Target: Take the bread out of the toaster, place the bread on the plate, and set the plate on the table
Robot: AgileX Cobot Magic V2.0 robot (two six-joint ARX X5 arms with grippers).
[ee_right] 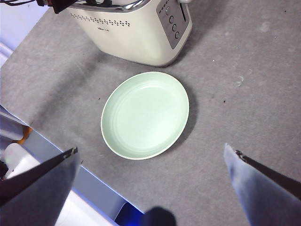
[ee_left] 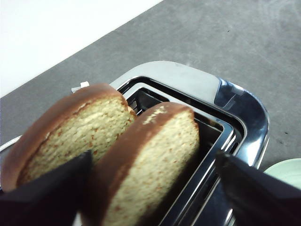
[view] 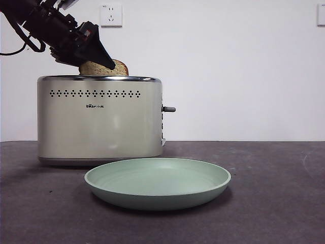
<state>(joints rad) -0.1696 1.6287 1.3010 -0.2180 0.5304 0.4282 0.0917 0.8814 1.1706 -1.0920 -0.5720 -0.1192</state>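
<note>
In the front view, the left gripper (view: 104,62) is being held at the upper left, right by the bread (view: 116,68) poking up from the toaster (view: 99,119). The plate (view: 157,184) is lying low in the middle, on the table (view: 274,203).

In the left wrist view, the jaws are wide apart but closing around one slice, not pinching it.

In the right wrist view, the right gripper (ee_right: 150,181) is being held high over the plate, jaws wide apart, holding nothing.

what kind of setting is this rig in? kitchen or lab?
Most likely a lab bench staged as a kitchen, not a real one. A toaster with bread and a plate sit on a bare grey table against a plain white wall with one wall socket.
</note>
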